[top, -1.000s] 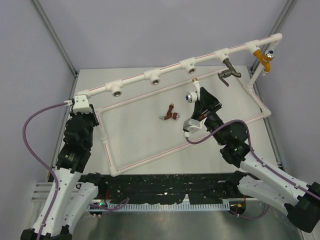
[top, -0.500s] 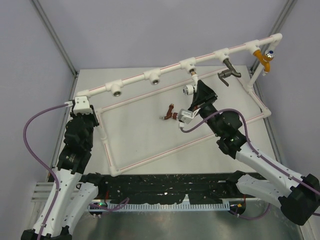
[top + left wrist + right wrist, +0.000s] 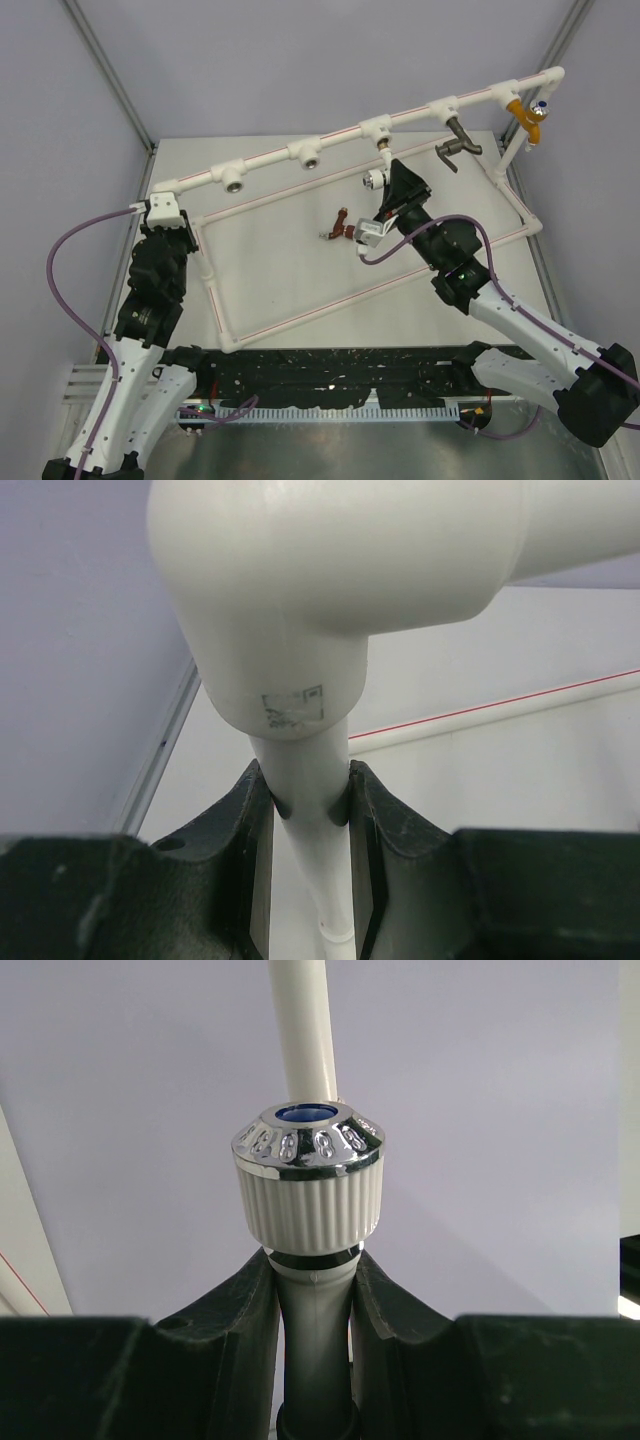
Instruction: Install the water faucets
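My right gripper [image 3: 390, 182] is shut on the white faucet [image 3: 378, 178], whose blue-and-silver knob [image 3: 308, 1175] fills the right wrist view above the fingers [image 3: 250, 1300]. It holds the faucet just below a tee socket [image 3: 378, 130] of the white pipe [image 3: 300, 150]. The reddish-brown faucet [image 3: 342, 227] lies on the table in the frame's middle. My left gripper [image 3: 163, 212] is shut on the pipe frame's left corner post [image 3: 310, 790] under an elbow [image 3: 330, 580].
A dark grey tap [image 3: 458, 143] and an orange tap [image 3: 530, 118] hang from the pipe's right sockets. Two open sockets [image 3: 233, 181] [image 3: 308, 155] sit to the left. The lower pipe frame [image 3: 300, 320] lies on the grey table [image 3: 280, 270]. Metal posts stand at the corners.
My right gripper has carried the white faucet left towards the pipe's tee socket and turned it. The left gripper has not moved.
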